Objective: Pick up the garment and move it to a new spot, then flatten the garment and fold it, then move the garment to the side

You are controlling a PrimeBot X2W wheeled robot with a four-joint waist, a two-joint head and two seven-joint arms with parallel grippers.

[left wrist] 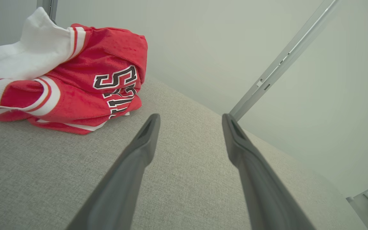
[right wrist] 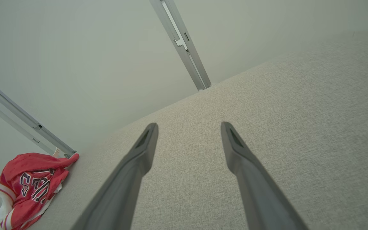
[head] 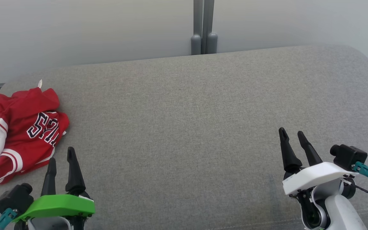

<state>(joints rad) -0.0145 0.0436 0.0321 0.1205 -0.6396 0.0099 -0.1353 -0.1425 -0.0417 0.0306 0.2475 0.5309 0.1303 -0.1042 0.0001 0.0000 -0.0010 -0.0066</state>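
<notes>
The red jersey lies bunched on the bench, its long axis unclear, just beyond-left of the open left hand; the right hand, well apart, is open too.

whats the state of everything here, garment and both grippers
garment: crumpled in a heap at the left end of the grey surface, not flattened or folded, not held
left gripper: open, empty, beside the garment and apart from it
right gripper: open, empty, over bare fabric at the right
grey surface: flat, bare apart from the garment
</notes>
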